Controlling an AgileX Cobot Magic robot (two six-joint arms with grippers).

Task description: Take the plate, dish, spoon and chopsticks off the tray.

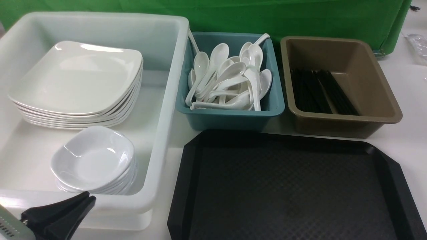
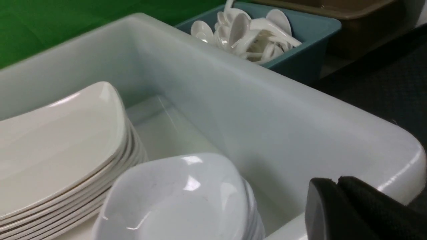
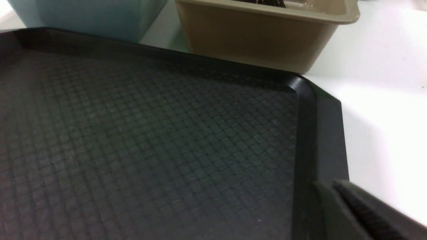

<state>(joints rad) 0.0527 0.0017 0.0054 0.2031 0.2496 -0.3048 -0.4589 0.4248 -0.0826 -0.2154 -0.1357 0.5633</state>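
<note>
L gripper (image 1: 88, 198) sits nearest, low at the front-left corner, just outside the tub's (image 1: 156, 140) near wall; jaws pressed together, holding nothing. R gripper (image 3: 337, 186) shows only in the R wrist view, at the tray's (image 1: 290, 186) near-right rim; fingers look close together w/ nothing between, but can't tell for sure if closed. Tray surface bare. In the tub, near end: dish (image 1: 93, 158) on top of a dish stack. Behind it, plate (image 1: 78, 75) tops a plate stack. Past the tray, teal bin (image 1: 230, 116) w/ a heap of white spoons, spoon (image 1: 230, 71) among them. To its right, brown bin (image 1: 380, 96) holds the chopsticks (image 1: 320, 91), lying on its floor.
</note>
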